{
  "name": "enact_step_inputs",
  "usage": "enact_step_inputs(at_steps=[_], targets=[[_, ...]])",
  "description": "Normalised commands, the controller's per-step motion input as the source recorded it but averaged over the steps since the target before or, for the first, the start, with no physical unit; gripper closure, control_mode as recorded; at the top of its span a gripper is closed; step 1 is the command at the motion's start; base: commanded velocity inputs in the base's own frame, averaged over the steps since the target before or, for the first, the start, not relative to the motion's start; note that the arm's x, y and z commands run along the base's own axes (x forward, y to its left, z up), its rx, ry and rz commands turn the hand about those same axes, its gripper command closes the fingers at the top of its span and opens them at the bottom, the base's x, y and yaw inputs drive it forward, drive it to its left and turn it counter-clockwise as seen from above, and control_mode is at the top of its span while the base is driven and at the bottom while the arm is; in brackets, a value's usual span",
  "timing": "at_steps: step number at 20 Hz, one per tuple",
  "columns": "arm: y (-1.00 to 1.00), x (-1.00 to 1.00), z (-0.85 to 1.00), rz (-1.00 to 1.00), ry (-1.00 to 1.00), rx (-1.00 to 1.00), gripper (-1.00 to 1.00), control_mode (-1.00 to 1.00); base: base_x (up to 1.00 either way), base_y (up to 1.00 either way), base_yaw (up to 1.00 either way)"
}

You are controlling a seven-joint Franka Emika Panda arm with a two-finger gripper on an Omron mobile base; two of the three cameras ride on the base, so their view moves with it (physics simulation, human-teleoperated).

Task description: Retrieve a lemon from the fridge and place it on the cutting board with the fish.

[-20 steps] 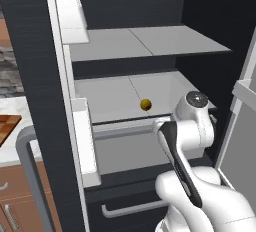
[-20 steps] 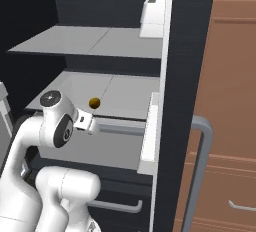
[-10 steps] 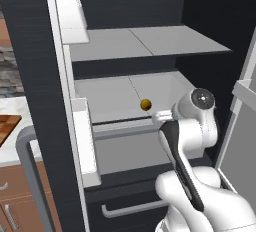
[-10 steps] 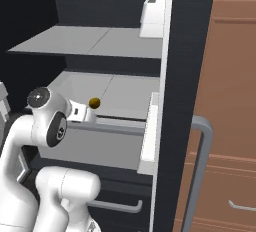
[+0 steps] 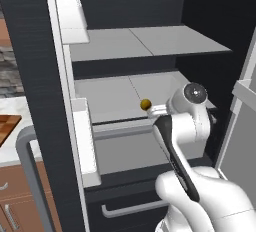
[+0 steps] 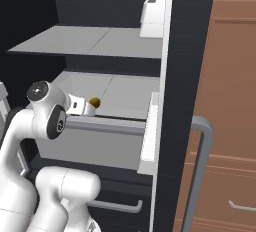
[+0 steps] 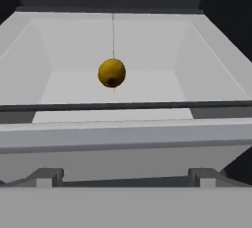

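Note:
The lemon [image 5: 145, 104] [image 6: 94, 102] [image 7: 112, 72], a small yellow-olive ball, rests on the middle of the grey lower shelf inside the open black fridge [image 5: 30, 51] [image 6: 190, 51]. My gripper [image 6: 82, 107] [image 7: 125, 178] is level with that shelf's front lip, pointing straight at the lemon and a short way from it. The jaws stand open with nothing between them. My white wrist [image 5: 192, 96] covers the fingers in the left base view. A corner of the brown checkered cutting board [image 5: 6, 126] lies on the counter at far left. The fish is out of view.
An upper grey shelf [image 5: 150, 41] hangs above the lemon's shelf. White door bins [image 5: 85, 141] [image 6: 150, 136] line the open doors on both sides. A drawer with a bar handle [image 5: 132, 208] sits below. Grey door handles [image 6: 200, 166] and wooden cabinets [image 6: 235, 101] stand at right.
My hand has risen a little and moved forward toward the lemon. The lemon has stayed in place and the jaws have stayed open.

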Motion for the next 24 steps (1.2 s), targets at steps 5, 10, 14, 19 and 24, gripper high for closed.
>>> enact_step_inputs(at_steps=[5, 10, 14, 19, 24], targets=[[0.0, 0.2, 0.1, 0.0, 0.08, 0.0, -1.0, -1.0, 0.0, 0.0, 0.0], [0.0, 0.16, 0.06, 0.0, 0.06, 0.04, -1.0, -1.0, 0.0, 0.0, 0.0], [0.0, 0.24, 0.0, 0.0, 0.05, 0.04, -1.0, -1.0, 0.0, 0.0, 0.0], [0.0, 0.24, 0.0, 0.02, 0.0, 0.0, -1.0, -1.0, 0.0, 0.0, 0.0], [0.0, 0.42, -0.03, 0.0, 0.0, 0.0, -1.0, -1.0, 0.0, 0.0, 0.0]])
